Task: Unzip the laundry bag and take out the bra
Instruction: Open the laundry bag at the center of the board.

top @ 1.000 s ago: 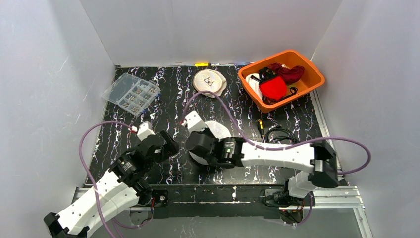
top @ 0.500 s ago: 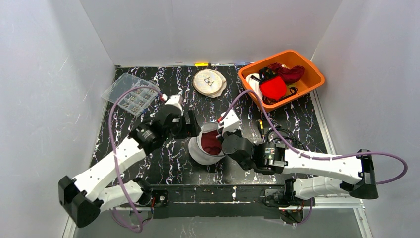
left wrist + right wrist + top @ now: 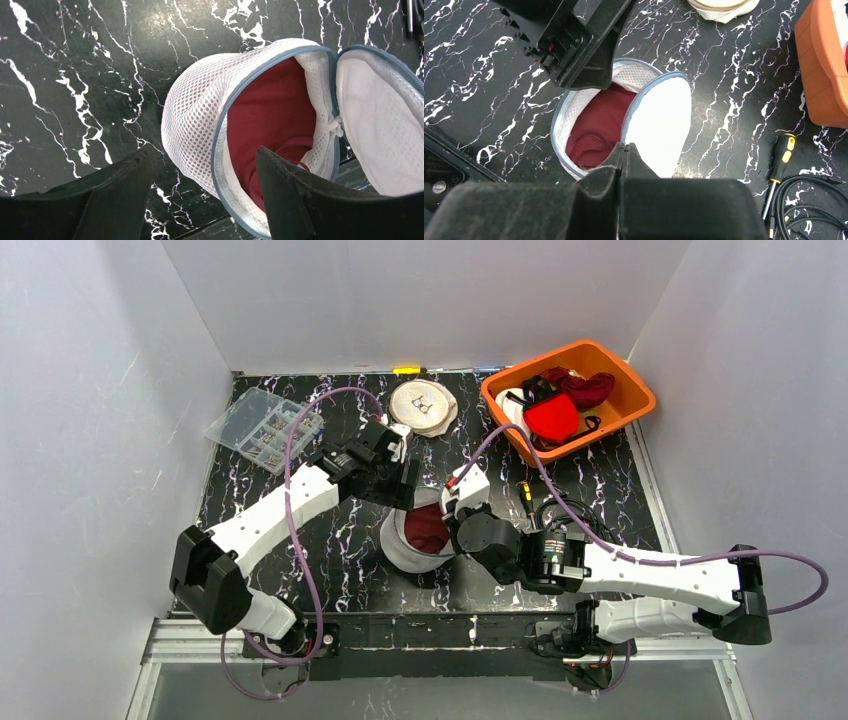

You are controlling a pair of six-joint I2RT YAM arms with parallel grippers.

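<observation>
**Laundry bag open on the worktop, bra inside it**

Top view: the laundry bag (image 3: 400, 552) lies near the middle of the black marbled worktop (image 3: 330, 570), between the two arms. Its mouth is open and the dark red bra (image 3: 428, 528) is in it. The left fingers (image 3: 398, 492) are at the far side of the bag, the right fingers (image 3: 455, 530) at its right side. An orange bin (image 3: 632, 392) with clothes stands at the far right corner. A clear parts box (image 3: 263, 430) is at the far left and a round white item (image 3: 423, 405) lies between them. A screwdriver (image 3: 524, 493) and a black cable (image 3: 565, 510) lie right of the bag.

Left wrist view: the left fingers (image 3: 120, 195) are spread wide, with the bag's rim in view between them. They hang above the bag (image 3: 195, 120), apart from it. The grey-blue zipper edge (image 3: 220, 150) runs around the open mouth. The flap (image 3: 375, 125) is folded away to the right, and the bra (image 3: 270, 115) fills the inside.

Right wrist view: the right fingers (image 3: 616, 160) are pressed together, their tips over the near rim of the bag (image 3: 566, 112), where the flap (image 3: 659, 130) meets the mouth. Whether they pinch the edge I cannot tell. The bra (image 3: 596, 125) shows left of the flap
</observation>
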